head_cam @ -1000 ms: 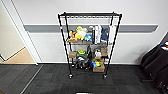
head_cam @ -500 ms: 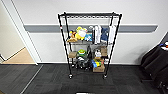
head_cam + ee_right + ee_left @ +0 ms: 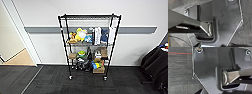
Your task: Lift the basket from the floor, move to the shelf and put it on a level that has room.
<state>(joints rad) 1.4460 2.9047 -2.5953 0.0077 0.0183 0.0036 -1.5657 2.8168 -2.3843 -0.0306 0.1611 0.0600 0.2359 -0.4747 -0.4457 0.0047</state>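
The shelf (image 3: 67, 50) is a tall black wire rack on small castors, standing against the white wall straight ahead in the head view. Its top level (image 3: 88, 17) is a bare wire grid between four post tips. The tier below carries plush toys (image 3: 78, 35) and white books (image 3: 97, 35); the lower tiers are crowded with small items and a cardboard box (image 3: 99, 70). The dark carpet floor (image 3: 50, 82) stretches from me to the rack and also shows beside the robot's plate in the left wrist view (image 3: 179, 72) and the right wrist view (image 3: 246, 31). The basket is hidden.
An opening onto tan wooden flooring (image 3: 22, 58) lies at the left, behind a white door frame (image 3: 21, 35). A bulky black object (image 3: 155, 63) stands at the right edge. Open carpet lies in front of the rack.
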